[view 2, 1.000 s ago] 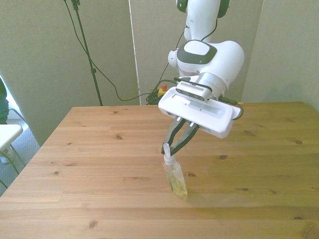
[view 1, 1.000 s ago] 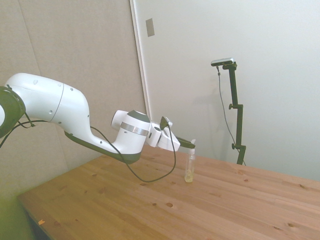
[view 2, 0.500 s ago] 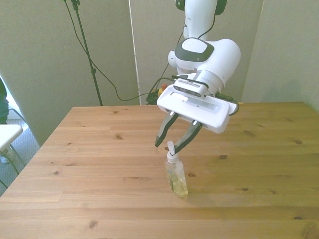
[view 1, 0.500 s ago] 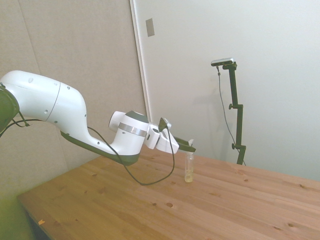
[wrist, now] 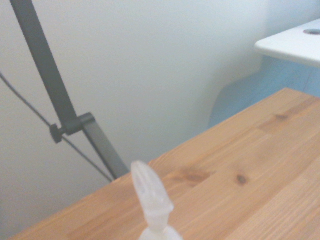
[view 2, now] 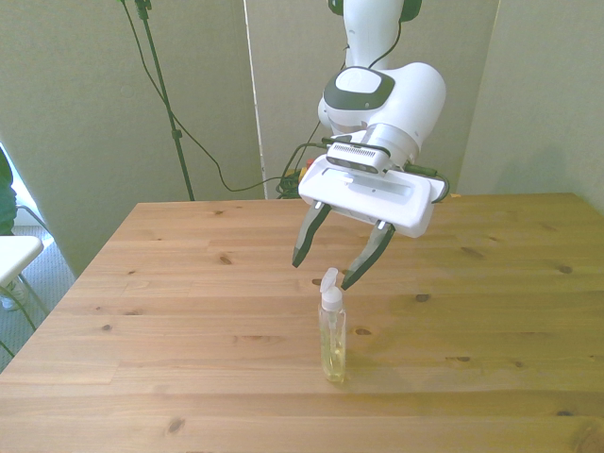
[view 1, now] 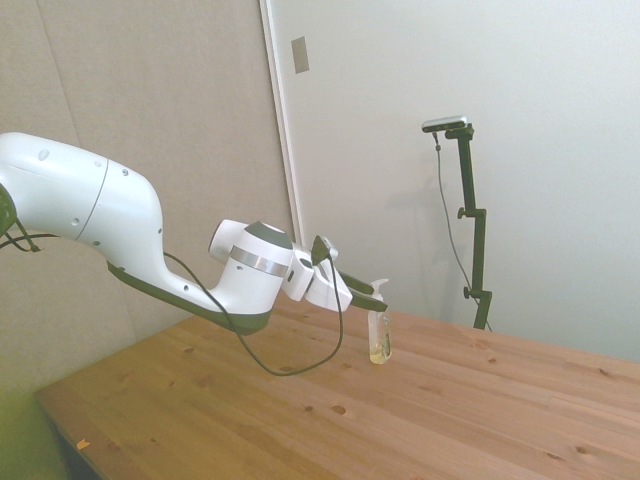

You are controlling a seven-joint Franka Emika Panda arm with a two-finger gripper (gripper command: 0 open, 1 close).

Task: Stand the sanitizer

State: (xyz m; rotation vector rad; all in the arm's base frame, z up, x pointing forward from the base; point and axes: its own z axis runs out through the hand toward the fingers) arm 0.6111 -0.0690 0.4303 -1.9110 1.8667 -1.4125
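Observation:
The sanitizer (view 2: 332, 340) stands upright on the wooden table (view 2: 170, 311), a small clear bottle with a white pump head and a little yellowish liquid at the bottom. In the side view the sanitizer (view 1: 379, 337) stands just past the fingertips. My gripper (view 2: 334, 269) hangs open just above and behind the pump head, one finger on each side, touching nothing. In the side view the gripper (view 1: 376, 293) is level with the bottle's top. The wrist view shows the blurred pump head (wrist: 151, 200) of the sanitizer.
A black cable (view 1: 300, 355) loops down from my wrist to just above the table. A white surface (view 2: 17, 257) stands off the table's edge at the front view's left.
The fingers opened and let go of the sanitizer's pump head. The gripper drew back from it. The bottle went from tilted to upright.

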